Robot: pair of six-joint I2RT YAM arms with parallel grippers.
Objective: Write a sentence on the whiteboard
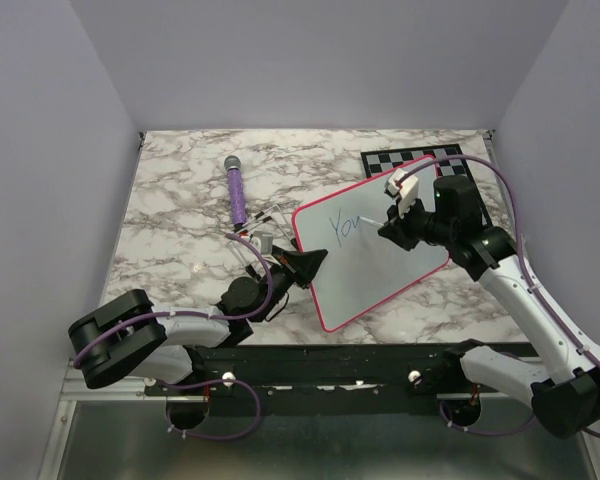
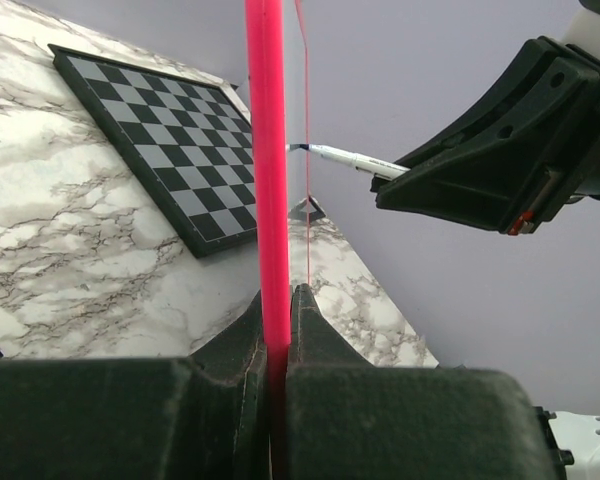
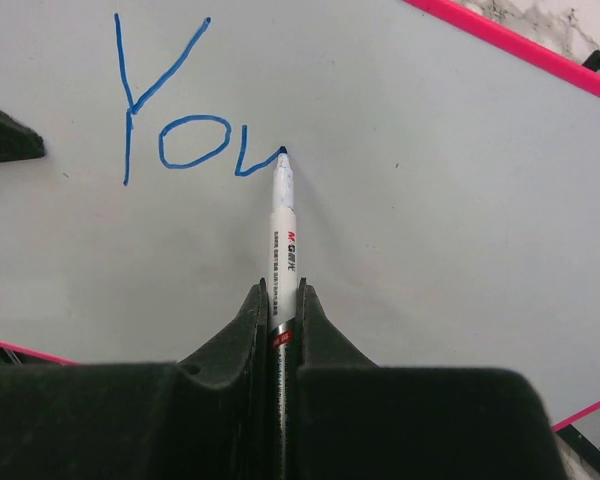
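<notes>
Right gripper (image 3: 280, 290) is the closest thing in its wrist view, black fingers squeezed tight on a skinny white marker (image 3: 283, 215), barely any gap between them. Its blue tip is touching the whiteboard (image 3: 430, 200) right at the top of the last stroke of the sentence (image 3: 194, 130), which so far only reads "You" in thin blue ink, and the "u" looks half done to me. So the bit that matters: the marker's long axis runs straight out from the fingers to the writing, and all the blank white surface for the next letters is off to the right of the tip in that view, with more below the line. The right arm is obviously the one writing. The whiteboard is smooth and glossy with rounded corners and a hot pink rim (image 2: 265, 150), and it sits mid-table a bit right of centre. Left gripper (image 2: 280, 300) is pinched shut on that rim at the left edge, seen edge-on, and that edge is lifted off the table. Further out there's a grey-and-black chessboard (image 2: 170, 140), a purple mic-looking stick (image 1: 237, 190), and the marble-pattern table (image 1: 170, 230).
</notes>
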